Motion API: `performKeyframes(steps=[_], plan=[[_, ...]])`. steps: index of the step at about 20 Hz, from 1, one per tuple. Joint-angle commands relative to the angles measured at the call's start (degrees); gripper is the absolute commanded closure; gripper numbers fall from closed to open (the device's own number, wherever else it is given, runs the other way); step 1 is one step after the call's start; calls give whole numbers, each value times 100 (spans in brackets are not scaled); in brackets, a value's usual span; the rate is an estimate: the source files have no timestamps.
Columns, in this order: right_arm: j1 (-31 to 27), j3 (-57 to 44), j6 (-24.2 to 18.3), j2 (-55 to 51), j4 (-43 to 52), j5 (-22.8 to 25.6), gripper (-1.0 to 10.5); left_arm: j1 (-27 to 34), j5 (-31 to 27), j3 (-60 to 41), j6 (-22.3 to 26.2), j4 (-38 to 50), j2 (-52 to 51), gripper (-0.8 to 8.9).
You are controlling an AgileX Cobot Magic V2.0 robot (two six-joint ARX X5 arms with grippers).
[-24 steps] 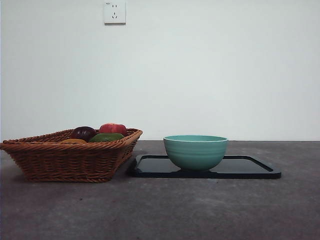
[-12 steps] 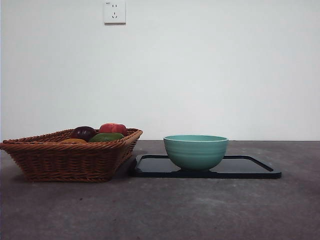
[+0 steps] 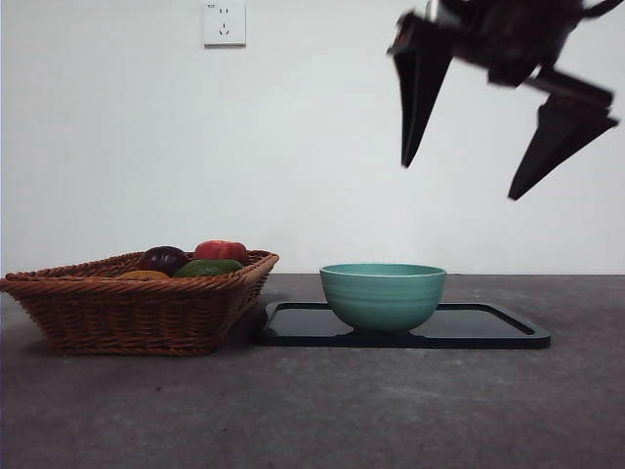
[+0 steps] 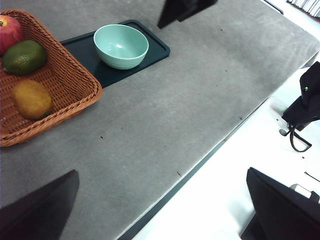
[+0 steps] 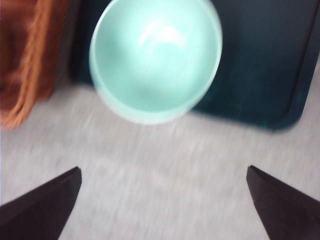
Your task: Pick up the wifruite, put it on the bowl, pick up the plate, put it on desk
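The right gripper (image 3: pixel 508 147) hangs high above the table (image 3: pixel 322 410), up at about one o'clock in the front view, jaws spread wide and holding nothing — its wrist camera, blurred, looks straight down on the bowl (image 5: pixel 156 57). That pale teal bowl sits on a flat black tray (image 3: pixel 488 330), toward the tray's end nearest the basket (image 3: pixel 137 313), and nothing can be seen inside it. The wicker basket stands just beside the tray, at the bowl's nine o'clock in the front view. In it lies the wifruite (image 4: pixel 32 98), the orange-yellow one, resting on the weave near the rim; a green fruit (image 4: pixel 24 57) lies close by it, and a red fruit (image 4: pixel 10 33) beyond that. From the front a dark purple fruit (image 3: pixel 162 260) also peeks over the rim. The left gripper (image 4: pixel 160 200) is released too, jaws well apart, empty, held up over the table's edge, well clear of the basket — a dark tip of the other arm shows in its view.
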Motion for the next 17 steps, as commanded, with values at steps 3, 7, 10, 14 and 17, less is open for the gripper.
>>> performKeyframes(steps=[3,7,10,14,17], plan=[[-225,839,-173,955,24,-131,399,-37,13,59,26,52,-4,281],[-398,1394,-223,1670,52,-127,400,-37,13,59,26,48,-4,281],[-444,1550,-223,2083,223,-136,400,-35,13,59,26,48,-4,281],[-444,1547,-229,2494,306,-133,491,-35,13,59,26,20,-4,281],[-442,1545,-227,2743,310,-136,563,-35,13,59,24,0,-4,281]])
